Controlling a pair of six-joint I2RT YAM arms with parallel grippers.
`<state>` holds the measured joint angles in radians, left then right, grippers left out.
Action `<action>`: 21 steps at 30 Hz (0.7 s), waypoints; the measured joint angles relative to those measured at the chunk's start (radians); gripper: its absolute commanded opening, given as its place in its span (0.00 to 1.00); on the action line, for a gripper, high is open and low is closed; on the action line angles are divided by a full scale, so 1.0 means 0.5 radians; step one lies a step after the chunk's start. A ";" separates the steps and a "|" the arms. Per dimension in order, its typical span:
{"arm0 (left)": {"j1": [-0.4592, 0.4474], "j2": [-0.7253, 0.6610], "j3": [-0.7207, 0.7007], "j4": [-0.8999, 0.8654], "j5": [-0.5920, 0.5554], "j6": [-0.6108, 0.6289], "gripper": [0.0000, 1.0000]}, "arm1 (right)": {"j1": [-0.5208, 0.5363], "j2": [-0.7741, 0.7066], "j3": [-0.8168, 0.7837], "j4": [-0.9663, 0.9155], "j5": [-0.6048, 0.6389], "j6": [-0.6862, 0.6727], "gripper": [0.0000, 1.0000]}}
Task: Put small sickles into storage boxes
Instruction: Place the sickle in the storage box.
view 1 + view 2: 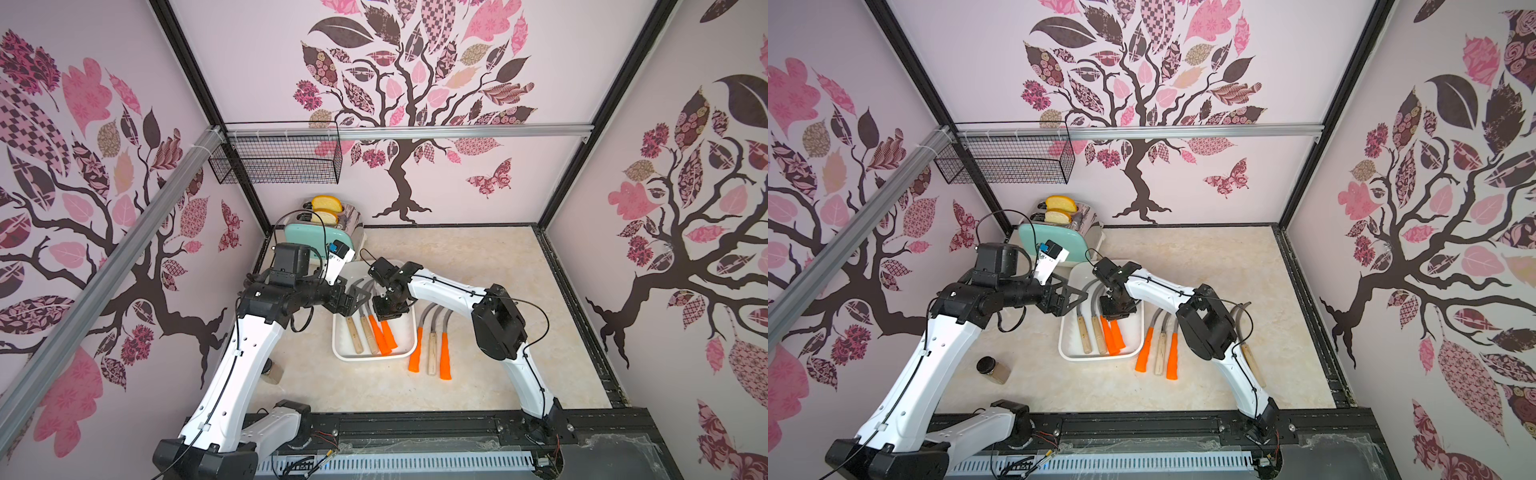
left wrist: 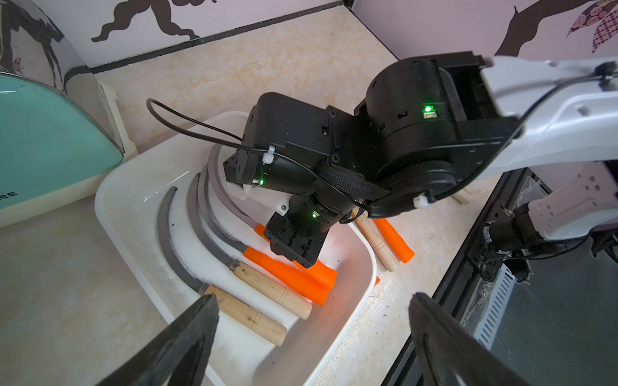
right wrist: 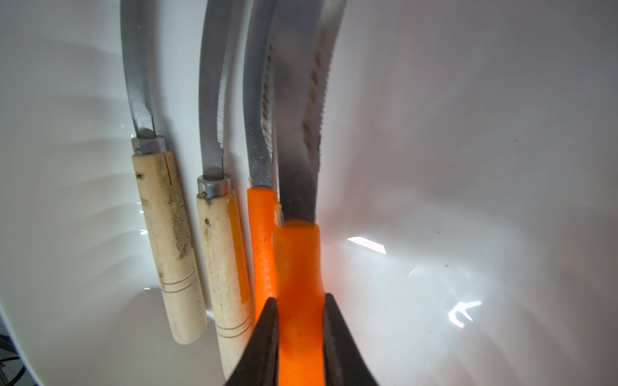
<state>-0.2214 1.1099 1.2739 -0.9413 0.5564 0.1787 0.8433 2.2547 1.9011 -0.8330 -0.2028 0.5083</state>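
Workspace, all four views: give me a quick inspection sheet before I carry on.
Surface: beige stone-look tabletop, nothing spilled seen.
Job's things: white tray with four sickles inside; three sickles on the tabletop beside it; two more partly hidden behind the right arm.
Clutter: toaster with bread, jar.
Grippers: left gripper open, empty; right gripper shut on an orange-handled sickle within the tray, fingers on its handle.
Cables: black arm cable loops free; no snag seen.
Surroundings: wire basket hung at the back, tree-print walls.
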 measured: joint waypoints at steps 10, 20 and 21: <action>0.000 0.002 0.007 0.025 -0.027 -0.006 0.93 | 0.019 0.034 -0.004 -0.002 -0.025 -0.011 0.00; 0.000 0.002 0.007 0.026 -0.027 -0.005 0.94 | 0.047 0.116 0.011 -0.020 -0.021 -0.016 0.01; 0.000 0.002 0.007 0.026 -0.027 -0.005 0.93 | 0.048 0.116 0.011 -0.020 -0.021 -0.016 0.01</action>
<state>-0.2214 1.1107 1.2774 -0.9283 0.5426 0.1764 0.8673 2.3127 1.9064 -0.8429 -0.2131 0.5003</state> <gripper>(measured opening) 0.935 0.223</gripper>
